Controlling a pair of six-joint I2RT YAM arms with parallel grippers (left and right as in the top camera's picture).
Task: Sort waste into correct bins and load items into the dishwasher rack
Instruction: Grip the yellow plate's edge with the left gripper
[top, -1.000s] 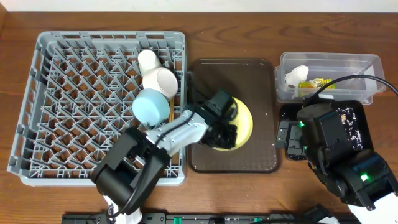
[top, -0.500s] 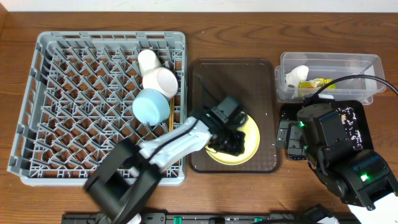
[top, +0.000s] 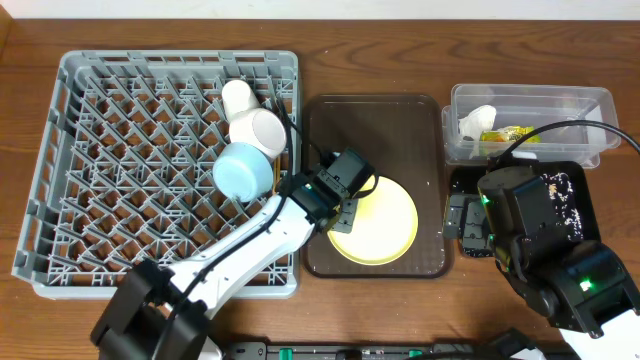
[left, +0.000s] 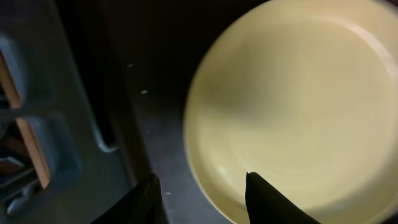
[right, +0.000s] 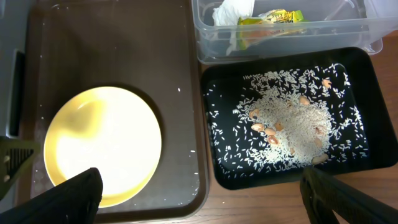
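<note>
**Plate on the serving tray, waste in the bins**

We see the yellow plate (top: 378, 222) lying flat near the brown serving tray's (top: 400, 120) front edge. The left gripper (left: 202, 202) hangs over the plate's left rim, fingers apart and clasping nothing. The right gripper (right: 208, 198) is spread wide. Along the dishwasher rack's (top: 60, 200) right edge sit the light blue bowl (top: 240, 170), cream cup (top: 258, 128), small white bowl (top: 237, 97) and chopsticks (left: 28, 134). The clear tub (top: 590, 100) holds the tissue (top: 478, 118) and wrapper (top: 510, 133). The black tray (right: 211, 124) holds the crumbs (right: 286, 130).

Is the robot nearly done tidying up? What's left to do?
Nearly. The green-and-yellow snack wrapper and crumpled white tissue lie in the clear plastic tub; pale crumbs cover the black tray. The light blue bowl, cream cup and small white bowl sit in the grey peg rack. The left gripper hovers open over the round yellow plate on the brown tray; that plate needs racking.
</note>
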